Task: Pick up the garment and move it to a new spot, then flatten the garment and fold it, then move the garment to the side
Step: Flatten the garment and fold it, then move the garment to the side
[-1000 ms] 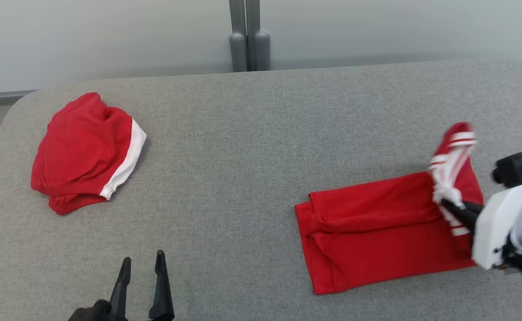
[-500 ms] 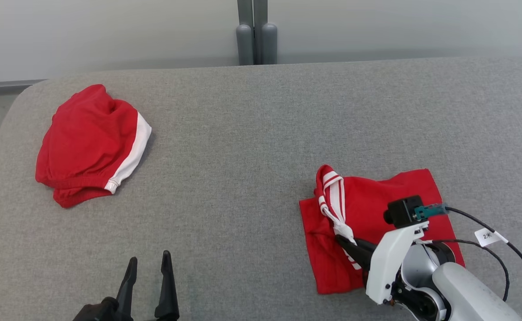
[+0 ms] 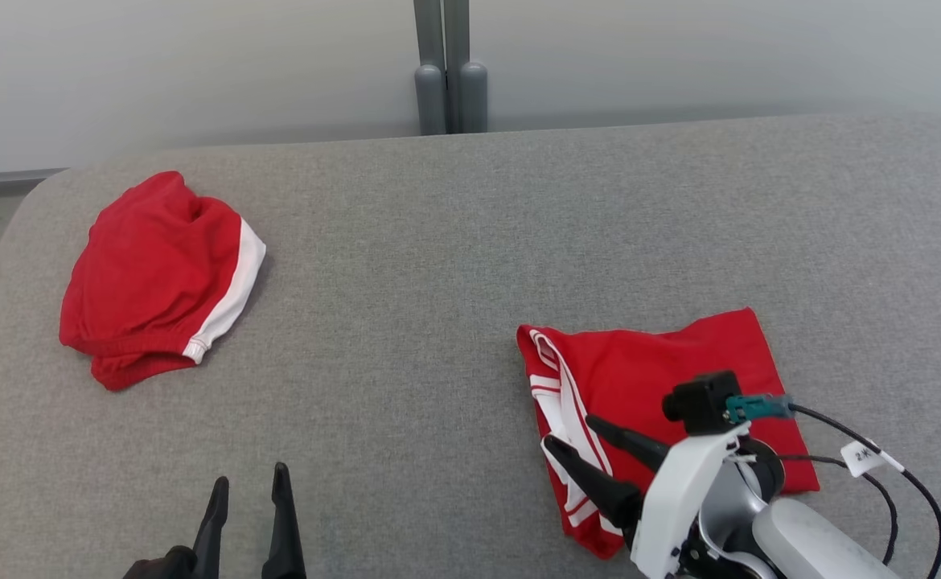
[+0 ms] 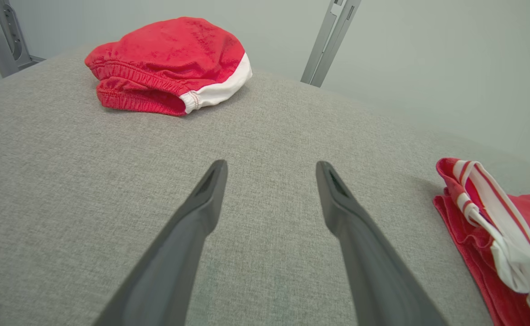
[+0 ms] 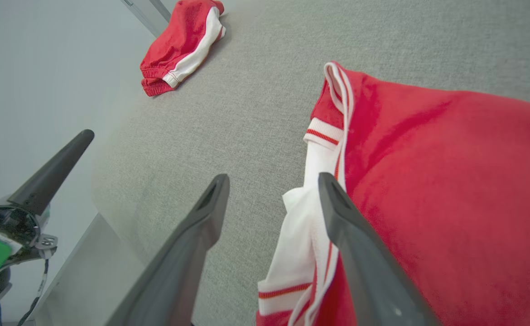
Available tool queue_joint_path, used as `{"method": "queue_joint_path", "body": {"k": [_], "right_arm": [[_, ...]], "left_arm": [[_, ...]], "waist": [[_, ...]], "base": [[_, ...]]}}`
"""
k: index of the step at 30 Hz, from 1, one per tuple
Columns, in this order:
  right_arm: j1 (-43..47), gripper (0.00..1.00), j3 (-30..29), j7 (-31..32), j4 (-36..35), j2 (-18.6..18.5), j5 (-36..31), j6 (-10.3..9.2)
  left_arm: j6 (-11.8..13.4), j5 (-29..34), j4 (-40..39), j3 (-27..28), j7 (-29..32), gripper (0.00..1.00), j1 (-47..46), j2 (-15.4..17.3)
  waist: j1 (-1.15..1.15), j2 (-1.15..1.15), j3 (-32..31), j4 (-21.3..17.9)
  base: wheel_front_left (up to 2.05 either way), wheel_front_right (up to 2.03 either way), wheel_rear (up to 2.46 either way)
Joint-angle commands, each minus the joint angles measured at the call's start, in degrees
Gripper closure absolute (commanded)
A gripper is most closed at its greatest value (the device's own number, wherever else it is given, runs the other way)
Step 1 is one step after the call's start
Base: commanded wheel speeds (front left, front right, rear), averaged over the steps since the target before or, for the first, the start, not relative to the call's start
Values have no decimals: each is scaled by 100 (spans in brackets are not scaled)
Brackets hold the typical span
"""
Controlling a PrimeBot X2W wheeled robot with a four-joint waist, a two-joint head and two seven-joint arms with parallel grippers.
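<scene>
Red folded shorts point(image 3: 663, 362) on grey counter point(image 3: 438, 241), directly beneath right fingers point(image 3: 591, 482); white-striped edge running lengthwise between them. Spread wide, clasping nothing. Left fingers point(image 3: 280, 515) likewise parted, empty, well apart from shorts. Clearly closer for right arm, for the sideways move.

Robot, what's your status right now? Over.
Right hand open, over striped edge of red garment. Left hand open, idle, low left. Garment folded, lying on grey pad. Nothing blocking; second red garment sits apart, far left.
</scene>
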Motion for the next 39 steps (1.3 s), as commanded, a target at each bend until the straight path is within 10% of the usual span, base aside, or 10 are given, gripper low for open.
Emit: {"method": "queue_joint_path", "body": {"k": [1,15,24,39], "right_arm": [[182,0,42,-113,-154,-114,49,2],[1190,0,-1722,-2744,487,-560,-1866,-1],[1741,0,-3385,-2796,274,227,-2831,0],[1911,0,-3610,-2799,51,400,-3099,0]], "left_arm": [[-35,43,0,77,-1,0,78,12],[-178,373,-175,582,0,0,143,12],[-370,564,-161,765,0,0,184,12],[-707,612,44,762,0,0,93,12]], "waist": [[0,0,-113,-101],[0,0,-526,-315],[0,0,-590,-288],[0,0,-540,-352]], "base": [[0,0,0],[0,0,0],[0,0,0],[0,0,0]]}}
